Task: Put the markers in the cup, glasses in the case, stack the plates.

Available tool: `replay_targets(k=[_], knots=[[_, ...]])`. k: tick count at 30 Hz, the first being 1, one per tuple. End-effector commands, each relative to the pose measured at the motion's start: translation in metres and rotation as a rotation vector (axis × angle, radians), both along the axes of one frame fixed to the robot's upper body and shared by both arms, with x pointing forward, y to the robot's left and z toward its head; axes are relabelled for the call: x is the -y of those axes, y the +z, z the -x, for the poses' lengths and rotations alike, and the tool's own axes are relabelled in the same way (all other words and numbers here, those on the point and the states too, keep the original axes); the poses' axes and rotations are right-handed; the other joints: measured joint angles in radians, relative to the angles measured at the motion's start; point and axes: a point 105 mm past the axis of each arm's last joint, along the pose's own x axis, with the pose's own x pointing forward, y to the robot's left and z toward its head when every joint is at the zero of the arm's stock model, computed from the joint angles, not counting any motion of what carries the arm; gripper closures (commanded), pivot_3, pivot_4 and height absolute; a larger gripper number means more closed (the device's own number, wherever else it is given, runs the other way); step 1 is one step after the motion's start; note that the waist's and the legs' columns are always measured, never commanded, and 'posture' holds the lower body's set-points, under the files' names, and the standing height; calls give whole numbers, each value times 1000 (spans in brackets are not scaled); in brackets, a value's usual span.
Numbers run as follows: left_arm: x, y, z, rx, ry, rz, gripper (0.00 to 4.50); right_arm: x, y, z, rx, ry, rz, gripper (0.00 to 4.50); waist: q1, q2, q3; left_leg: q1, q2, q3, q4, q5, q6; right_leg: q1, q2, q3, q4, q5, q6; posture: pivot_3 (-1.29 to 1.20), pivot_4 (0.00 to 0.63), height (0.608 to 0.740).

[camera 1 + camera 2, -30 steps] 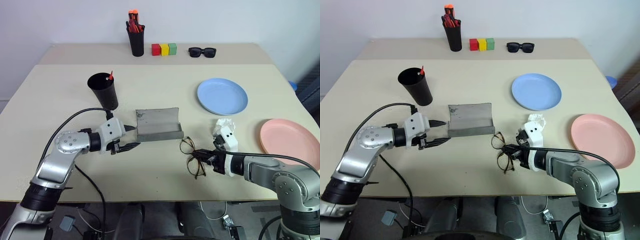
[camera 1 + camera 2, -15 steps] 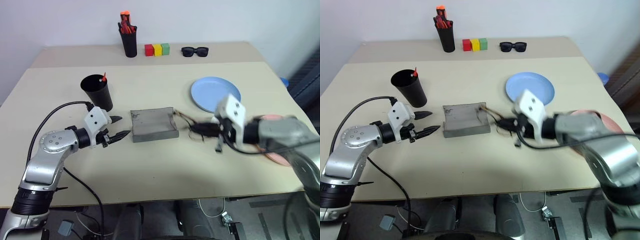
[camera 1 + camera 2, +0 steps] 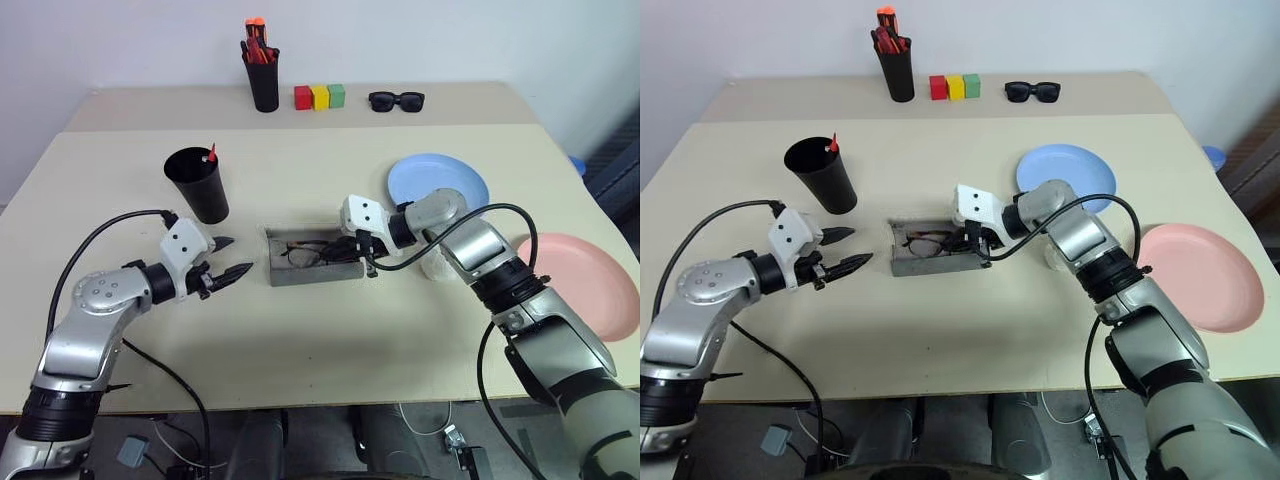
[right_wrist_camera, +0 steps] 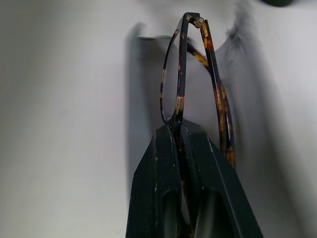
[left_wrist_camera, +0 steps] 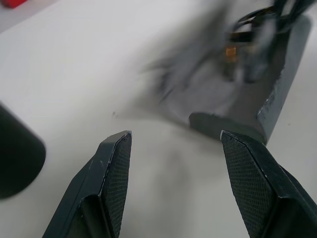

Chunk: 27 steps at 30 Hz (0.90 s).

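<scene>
– While the right gripper [image 3: 975, 238] pinches the glasses [image 3: 931, 243], where are they?
– Inside the open grey case [image 3: 902, 264], mid-table, frame clamped btwn closed fingers.
– Left gripper [image 3: 232, 257]?
– Fingers spread, nothing in them, just beside the case's left end.
– Rest?
– Cup [image 3: 199, 184] w/ red-capped marker [image 3: 210, 153] behind; blue plate [image 3: 440, 177], pink plate [image 3: 585, 285] apart.

Left arm bent at the elbow and reaching forward and inward over the table; its wrist is level, and the left gripper [image 3: 228, 257] points toward the robot's right with its two black fingers [image 5: 115, 163] spread apart, holding nothing. Right arm extended forward and across to the left, forearm angled inward; the right gripper [image 3: 978, 243] points left and slightly downward, fingers [image 4: 163, 168] pressed together on the glasses [image 4: 185, 84].
</scene>
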Motion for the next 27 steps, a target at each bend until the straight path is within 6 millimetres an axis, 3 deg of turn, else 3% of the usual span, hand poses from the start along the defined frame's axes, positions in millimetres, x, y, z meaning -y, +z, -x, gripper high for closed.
replay_targets(k=[1,3,6,7,8,12,16,22,27], knots=[[2,14,3,56,-2,3,1568,-5,9,-3,30,36,-3,4167,-1,0,0,0,0,0,0,0,0,0,0,0,0,0,0,0,150,740],[4,14,2,60,-1,8,1568,-8,14,-7,41,25,-26,3507,-1,0,0,1,0,0,1,0,-1,1,0,0,0,0,-1,0,150,740],[7,16,-2,59,4,41,1568,-11,27,-10,100,4,-75,2097,-1,0,0,1,0,0,1,1,-1,1,0,0,1,0,-1,0,150,740],[9,17,-5,62,7,56,2127,-11,31,-11,120,-4,-89,1528,0,0,0,1,0,0,1,1,-1,1,0,0,1,0,-1,0,150,740],[12,19,-8,64,2,73,2387,-9,36,-10,142,-8,-102,1509,2,0,0,1,0,0,1,1,-1,0,0,0,1,1,-1,0,150,740],[30,28,-27,82,-15,109,4474,5,54,0,193,-59,-166,1509,10,0,0,0,0,-1,1,1,-1,1,0,0,0,1,0,0,150,740],[49,38,-59,117,-3,142,4474,23,56,19,195,-153,-205,1509,26,0,0,0,-1,-1,2,1,-1,2,0,0,0,1,0,0,150,740],[69,32,-94,88,-40,84,4474,46,43,50,143,-324,-220,1509,23,0,0,0,-1,-1,2,1,-1,1,0,0,0,0,0,0,150,740],[88,17,-116,-91,-77,39,4474,74,19,78,69,-528,-207,1509,30,-1,-1,-2,-2,-2,3,1,-1,2,0,-1,0,0,1,0,150,740]])
